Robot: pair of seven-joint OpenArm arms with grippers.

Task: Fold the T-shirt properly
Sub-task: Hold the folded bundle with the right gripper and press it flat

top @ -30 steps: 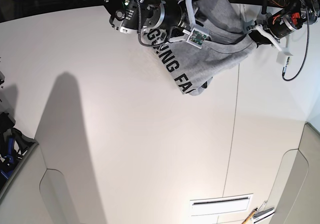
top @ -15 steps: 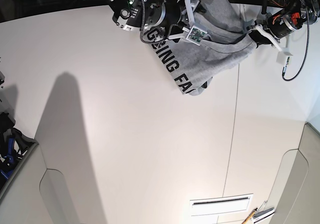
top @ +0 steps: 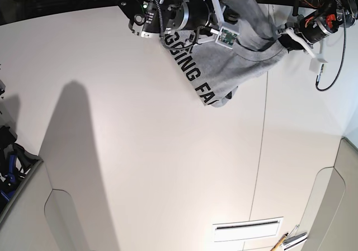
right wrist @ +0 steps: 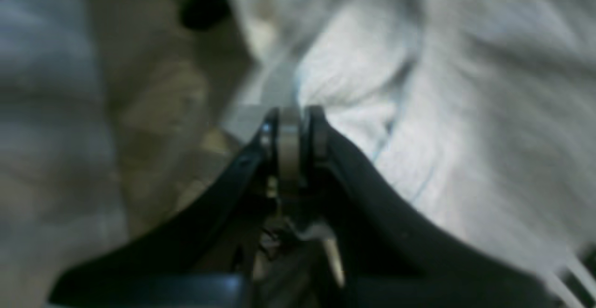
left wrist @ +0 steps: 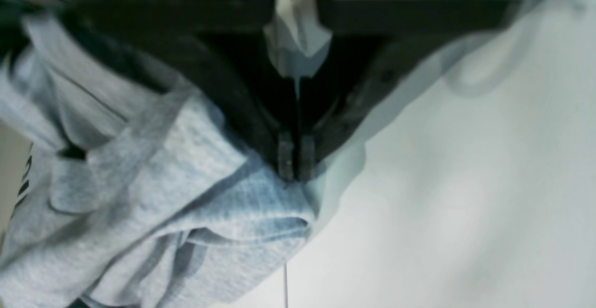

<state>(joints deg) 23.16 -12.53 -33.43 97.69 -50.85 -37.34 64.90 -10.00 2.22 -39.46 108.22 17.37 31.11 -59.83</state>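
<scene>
The T-shirt [top: 235,66] is light heather grey and lies bunched at the far edge of the white table [top: 140,150], with black block letters showing along its left edge. My left gripper [top: 282,38] is at the shirt's right corner. In the left wrist view it [left wrist: 296,161] is shut on a ribbed fold of the shirt [left wrist: 195,196]. My right arm [top: 173,16] reaches over the shirt's upper left part, with its fingertips hidden in the cloth. In the right wrist view, the right gripper [right wrist: 292,122] is shut on a thin fold of the shirt [right wrist: 465,112].
A seam [top: 262,150] runs down the table right of centre. A slotted vent [top: 246,227] and small tools [top: 288,241] sit at the near right. Dark gear [top: 8,167] is at the left edge. A cable [top: 335,66] hangs by the left arm.
My right arm has moved to the right and slightly toward the far edge. The left arm and the shirt's lower part have stayed put.
</scene>
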